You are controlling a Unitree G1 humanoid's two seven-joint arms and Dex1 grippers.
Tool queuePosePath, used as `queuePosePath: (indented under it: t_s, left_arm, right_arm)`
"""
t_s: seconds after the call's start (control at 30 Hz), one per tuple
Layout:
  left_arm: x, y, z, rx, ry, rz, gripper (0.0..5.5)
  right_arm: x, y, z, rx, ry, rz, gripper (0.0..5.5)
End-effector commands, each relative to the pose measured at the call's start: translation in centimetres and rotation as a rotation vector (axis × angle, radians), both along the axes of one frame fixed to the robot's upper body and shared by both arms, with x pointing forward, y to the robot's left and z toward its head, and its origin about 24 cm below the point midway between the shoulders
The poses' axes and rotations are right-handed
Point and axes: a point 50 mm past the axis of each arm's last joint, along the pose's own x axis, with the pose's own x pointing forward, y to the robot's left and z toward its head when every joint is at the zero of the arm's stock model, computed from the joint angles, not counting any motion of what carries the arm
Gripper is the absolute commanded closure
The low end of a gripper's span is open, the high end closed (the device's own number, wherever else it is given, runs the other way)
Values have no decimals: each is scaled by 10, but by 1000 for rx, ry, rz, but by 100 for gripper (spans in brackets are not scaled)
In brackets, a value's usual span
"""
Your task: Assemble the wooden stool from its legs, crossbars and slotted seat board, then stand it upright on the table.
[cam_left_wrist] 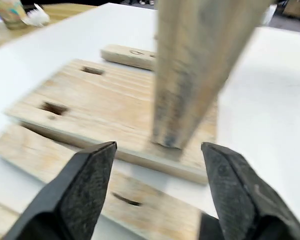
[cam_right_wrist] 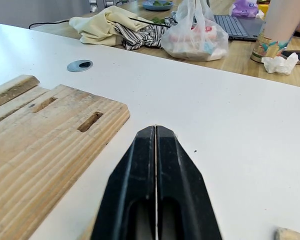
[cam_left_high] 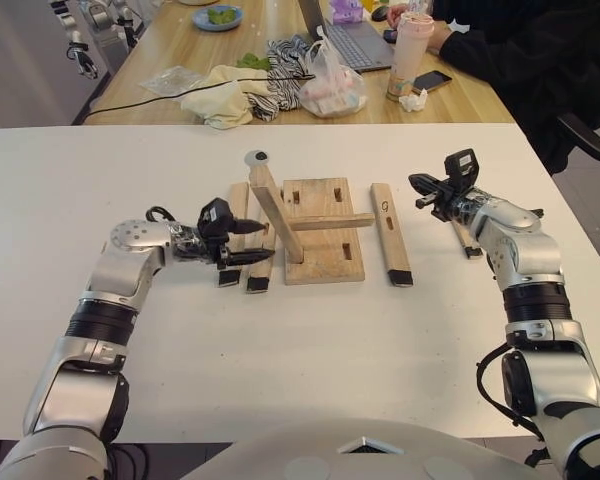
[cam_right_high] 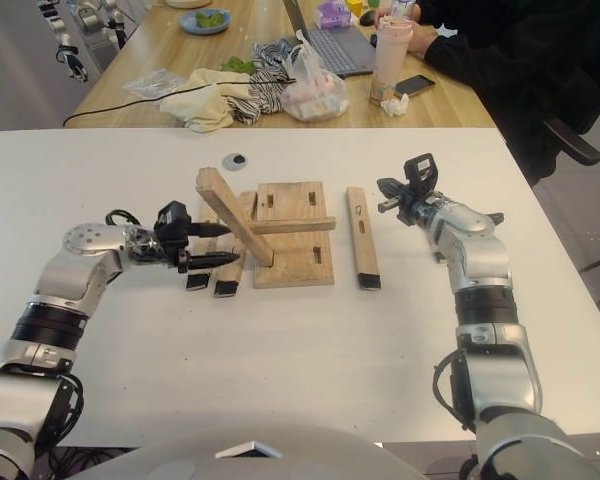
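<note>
The slotted seat board (cam_left_high: 330, 255) lies flat at the table's middle. One leg (cam_left_high: 275, 210) stands tilted in a slot near its left edge, with a crossbar (cam_left_high: 335, 222) reaching from it across the board. Two legs (cam_left_high: 260, 272) lie against the board's left side, another leg (cam_left_high: 391, 235) to its right. My left gripper (cam_left_high: 255, 257) is open, low over the left legs and pointing at the standing leg's (cam_left_wrist: 200, 65) base. My right gripper (cam_left_high: 420, 190) is shut and holds nothing, above the table right of the lying leg. A short wooden piece (cam_left_high: 469, 245) lies partly hidden under my right forearm.
A grey round cap (cam_left_high: 257, 157) sits behind the board. Beyond the white table stands a wooden table with clothes (cam_left_high: 230, 92), a plastic bag (cam_left_high: 332, 88), a laptop and a cup. A person sits at the far right. Bare tabletop stretches in front of the parts.
</note>
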Motion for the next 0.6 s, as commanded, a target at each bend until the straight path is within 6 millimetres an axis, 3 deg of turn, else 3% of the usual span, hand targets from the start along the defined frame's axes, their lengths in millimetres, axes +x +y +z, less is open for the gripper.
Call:
queuePosePath:
  t_s: [0.03, 0.13, 0.27, 0.4, 0.6]
  left_arm:
    - [11, 22, 25, 33, -182, 279, 242]
    - [16, 35, 36, -6, -231, 588, 242]
    - [-7, 3, 33, -210, -122, 718, 242]
    - [-19, -9, -3, -196, -37, 911, 242]
    - [-43, -49, -40, -139, 141, 839, 242]
  right_arm:
    - [1, -2, 4, -12, -28, -20, 550]
    - [1, -15, 3, -26, -31, -75, 550]
    - [5, -30, 14, -32, -71, -154, 550]
    - [0, -39, 14, -65, -114, -226, 550]
    - [-2, -47, 13, -71, -142, -308, 550]
